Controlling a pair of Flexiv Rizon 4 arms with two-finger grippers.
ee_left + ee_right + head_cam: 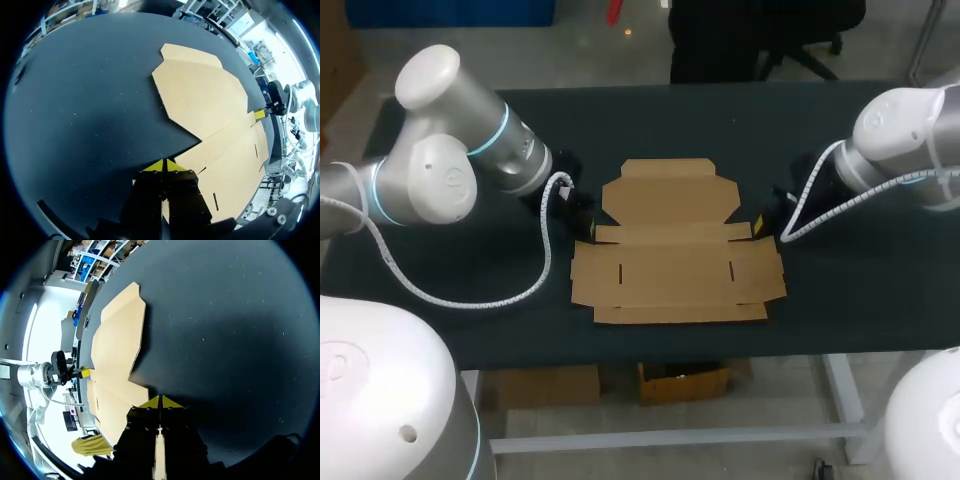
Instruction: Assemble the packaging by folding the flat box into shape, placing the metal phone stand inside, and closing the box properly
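While the brown, die-cut cardboard box blank [675, 270] lies wholly flat, step in hand: the first one, folding it into shape; no panel is raised.
Cardboard box blank: in the middle of the dark table top [840, 300], with the lid panel with cut corners on the far side, the slotted base panel nearer the robot, and a narrow strip along the near edge.
Left gripper [162, 165]: low at the blank's left edge, by the notch where lid and base meet. Its yellow tips are pressed together just beside a cardboard corner, with nothing plainly gripped.
Right gripper [160, 402]: the mirror of it at the blank's right edge, tips likewise closed tip to tip and no hold that I can see.
Pale sliver: it shows between the finger bodies in both wrist views; I cannot tell whether it is cardboard underneath or a nipped edge.
Metal phone stand: not seen in any view.
Progress: by my judgement barely begun — folding, loading and closing all remain.
Next move calls for: both arms working evenly, probably getting under the side flaps and lifting them along the creases while the base stays pinned. A lopsided push would likely skid the light blank across the cloth.
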